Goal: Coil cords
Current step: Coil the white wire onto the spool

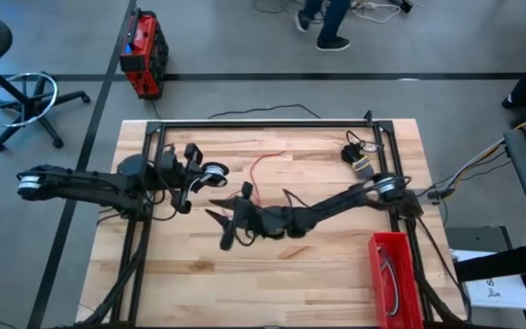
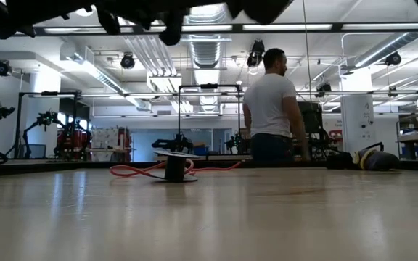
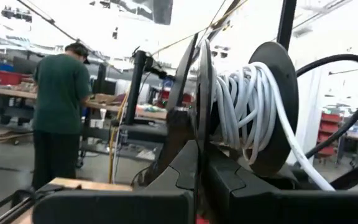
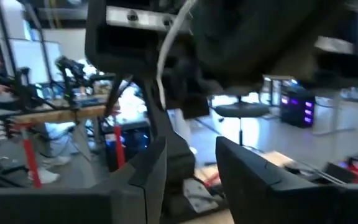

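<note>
Above the left half of the wooden table (image 1: 336,274): the left gripper (image 1: 199,175), pinched tight on the thin edge of a black spool (image 3: 272,93). Wound round that spool in many loops: the white cord (image 3: 244,102), with one loose end hanging down off it. Seen from above, spool and white cord just beside the left fingertips, up off the wood.

Reaching in from the right side to the middle of the table: the right gripper (image 1: 219,228), close to the spool but not touching it. Fingers (image 4: 253,177) spread apart, with nothing between them. Just ahead of them in the right wrist view, a thin strand of white cord hanging down.

Flat on the table, past the middle: the red cord (image 1: 261,167), in a loose wavy line. In the low view, a small dark reel (image 2: 174,168) standing on top of it.

Near the far right corner: the black cord (image 1: 356,151), in a small heap, well apart from both grippers.

At the near right edge: a red bin (image 1: 393,274) with a thin cord lying inside.

Behind the table, a person (image 2: 271,109) standing with back turned.
</note>
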